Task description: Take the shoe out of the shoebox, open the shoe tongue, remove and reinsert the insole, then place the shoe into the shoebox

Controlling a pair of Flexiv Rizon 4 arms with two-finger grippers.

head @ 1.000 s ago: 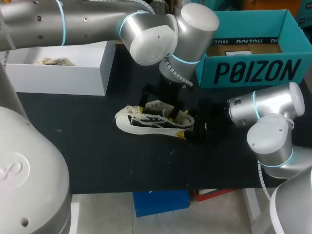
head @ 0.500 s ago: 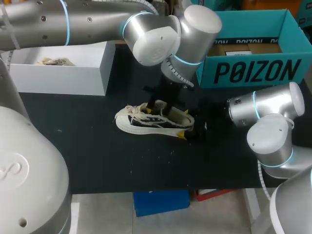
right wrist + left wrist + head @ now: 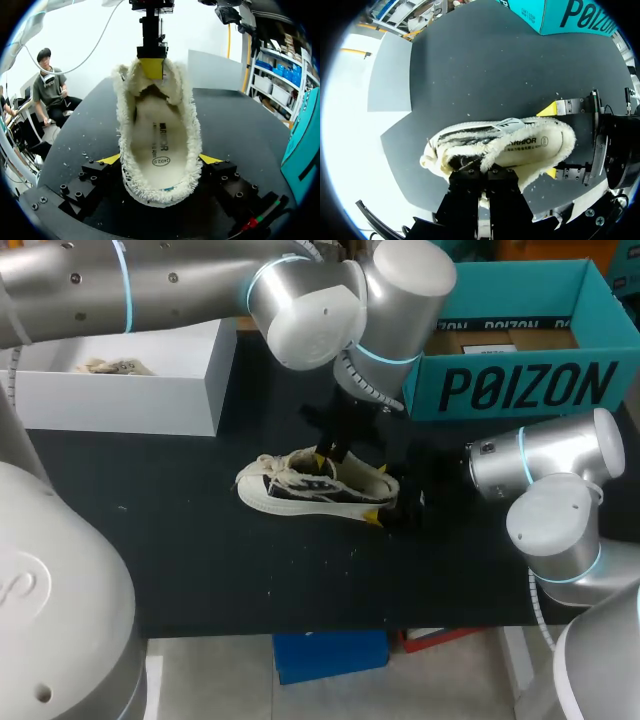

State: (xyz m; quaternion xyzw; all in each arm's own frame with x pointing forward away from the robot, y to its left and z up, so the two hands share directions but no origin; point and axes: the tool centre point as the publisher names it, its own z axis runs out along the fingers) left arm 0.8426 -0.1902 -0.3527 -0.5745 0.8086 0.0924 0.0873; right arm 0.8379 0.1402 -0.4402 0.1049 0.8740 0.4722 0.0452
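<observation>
The shoe (image 3: 300,488) is shown lying on its sole on the black table (image 3: 190,550), outside the teal shoebox (image 3: 520,385) and well apart from a white box (image 3: 130,395). Its heel is clamped from both sides by the right gripper (image 3: 160,159). The fleece-lined tongue (image 3: 495,150) is pinched between the nearly closed fingers of the left gripper (image 3: 481,175). The insole (image 3: 159,145) is seen seated inside the shoe.
</observation>
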